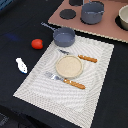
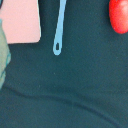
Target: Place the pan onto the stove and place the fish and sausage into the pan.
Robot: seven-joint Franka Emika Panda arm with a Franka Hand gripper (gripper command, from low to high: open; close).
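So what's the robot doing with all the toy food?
Nothing is being held yet. The pan sits at the placemat's edge, not on the stove, where a larger pot already stands. The sausage and fish lie on the dark table. The wrist view shows the pan's handle; the gripper isn't visible.

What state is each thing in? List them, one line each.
pan: upright, empty, on the placemat's corner, not on the stove
pot: upright on the stove
fish: flat on the table
sausage: on the table, beside the pan
plate: empty
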